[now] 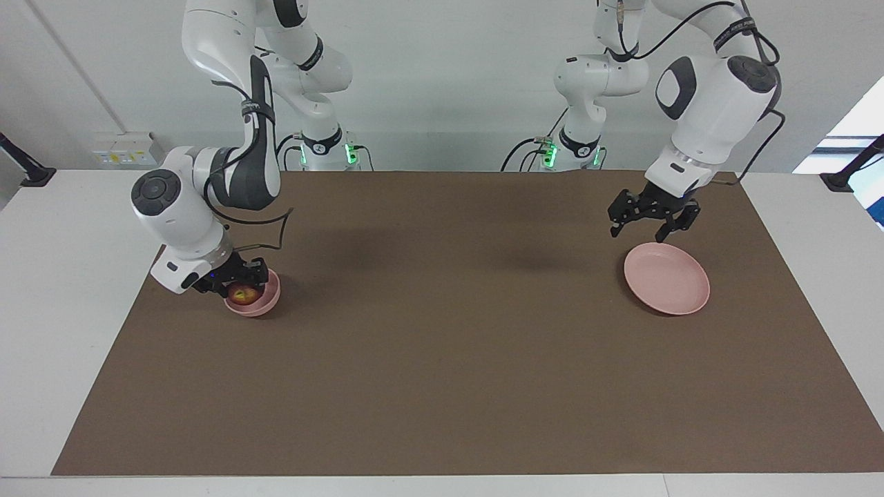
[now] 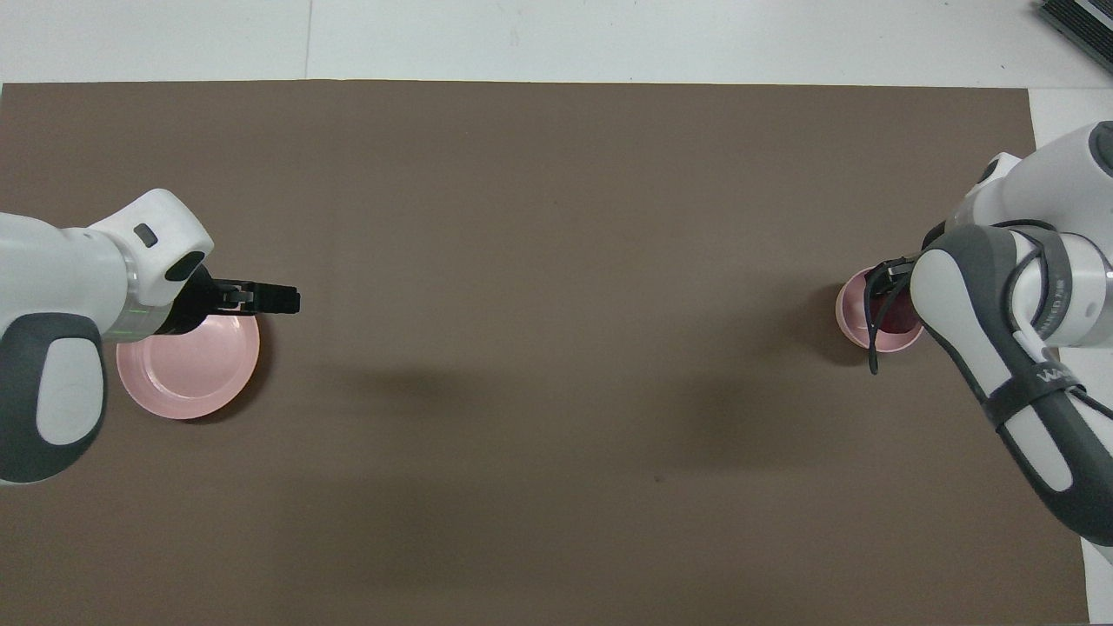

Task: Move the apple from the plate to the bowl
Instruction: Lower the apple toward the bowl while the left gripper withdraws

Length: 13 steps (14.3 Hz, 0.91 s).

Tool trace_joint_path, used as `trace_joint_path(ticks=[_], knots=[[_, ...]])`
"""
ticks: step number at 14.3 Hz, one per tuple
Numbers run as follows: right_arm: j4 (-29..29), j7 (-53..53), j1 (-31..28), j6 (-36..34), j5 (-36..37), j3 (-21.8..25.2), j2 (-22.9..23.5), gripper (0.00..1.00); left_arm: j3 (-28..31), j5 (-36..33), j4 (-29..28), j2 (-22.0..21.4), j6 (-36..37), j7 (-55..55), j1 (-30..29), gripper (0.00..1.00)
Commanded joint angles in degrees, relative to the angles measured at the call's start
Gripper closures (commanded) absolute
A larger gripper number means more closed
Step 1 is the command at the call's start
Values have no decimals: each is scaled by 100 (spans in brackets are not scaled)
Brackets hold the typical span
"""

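On the brown mat (image 1: 442, 359), the right jaws clench the apple (image 1: 242, 295) inside the bowl (image 1: 266, 304).

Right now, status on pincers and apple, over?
Right pincer shut on apple, low in bowl. Left pincer open, over plate edge. Plate bare. Nothing in the way.

The right gripper (image 1: 243, 285) holds the small dark red apple (image 1: 242, 294) inside the deep pale pink bowl (image 1: 266, 300). The left gripper (image 1: 648, 222), its fingers spread, hangs over the brown mat (image 1: 449, 359) beside the flat pale pink plate (image 1: 667, 279).
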<state>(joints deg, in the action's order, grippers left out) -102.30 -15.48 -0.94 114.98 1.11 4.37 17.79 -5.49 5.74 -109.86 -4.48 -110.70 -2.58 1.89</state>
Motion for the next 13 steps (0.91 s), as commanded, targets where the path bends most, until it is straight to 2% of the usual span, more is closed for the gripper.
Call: trace_joint_path(ticks=[1,5,9,11,13], knots=[[-45,-25,-47,95,-6,-42,-13,100,188,-371,823,26,855,-14,93,0],[-62,-42,-55,95,-6,-42,14,100,259,-539,2273,227,2470,-32,58,0],[-54,-25,-38,218,-14,-42,110,100,277,-512,3425,666,3543,-41,5,0],[-54,-16,-29,227,-14,-42,128,100,242,-512,3682,799,3765,-41,-135,0],[-54,-7,-38,227,-23,-42,163,100,224,-512,3691,799,3844,-32,-206,0]])
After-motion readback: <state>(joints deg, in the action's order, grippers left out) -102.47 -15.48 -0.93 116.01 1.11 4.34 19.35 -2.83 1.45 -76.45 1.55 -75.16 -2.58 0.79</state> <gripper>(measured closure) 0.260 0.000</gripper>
